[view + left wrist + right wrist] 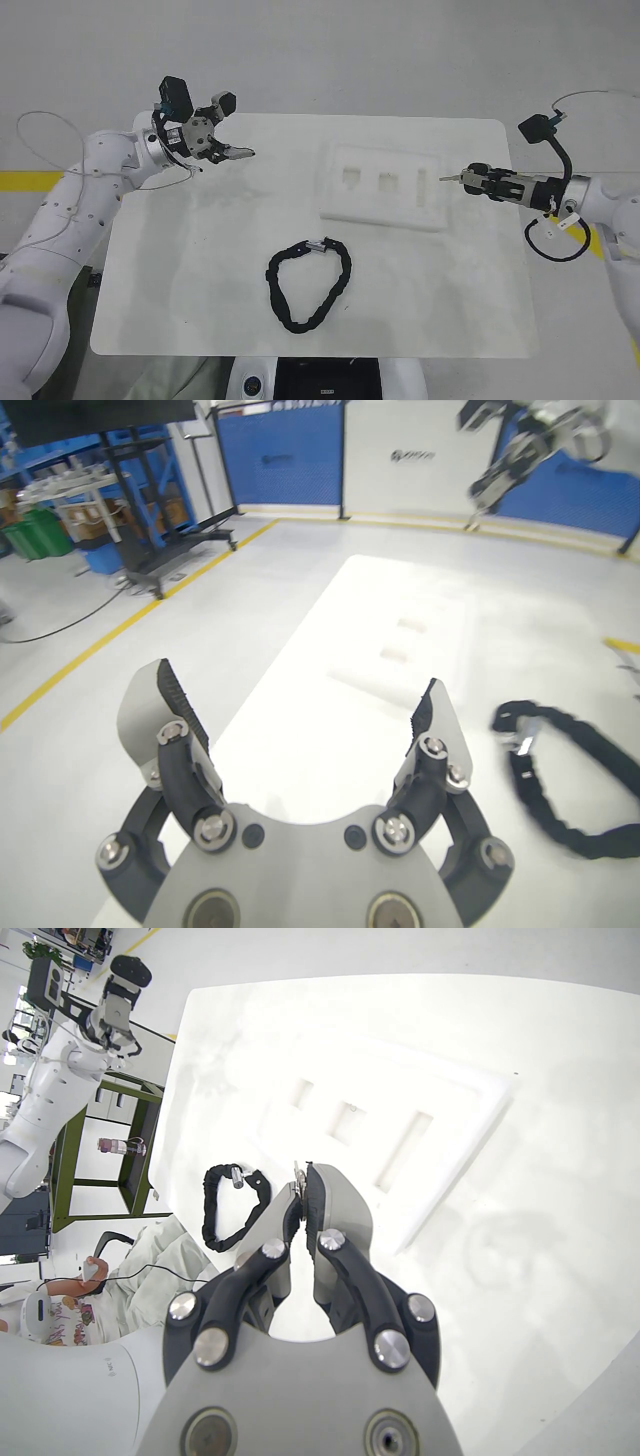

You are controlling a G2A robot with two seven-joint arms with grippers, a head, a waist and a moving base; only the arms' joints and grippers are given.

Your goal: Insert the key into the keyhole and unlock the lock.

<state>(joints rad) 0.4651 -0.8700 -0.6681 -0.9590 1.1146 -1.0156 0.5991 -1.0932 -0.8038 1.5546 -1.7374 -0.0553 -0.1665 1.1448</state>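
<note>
Clamping one key (pixel 298 1174), right gripper (pixel 302 1188) is pointing it straight out past its fingertips, long axis along the fingers. One chain lock (pixel 308 285) is lying well beyond them. Left gripper (pixel 295 700) is gaping wide, empty.

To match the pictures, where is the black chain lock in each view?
Top view: chain lock mid-table, below the foam tray.
Left wrist view: chain lock to one side of the open jaws.
Right wrist view: chain lock beyond the shut jaws gripping the key.
Landmark: the foam tray.
</note>
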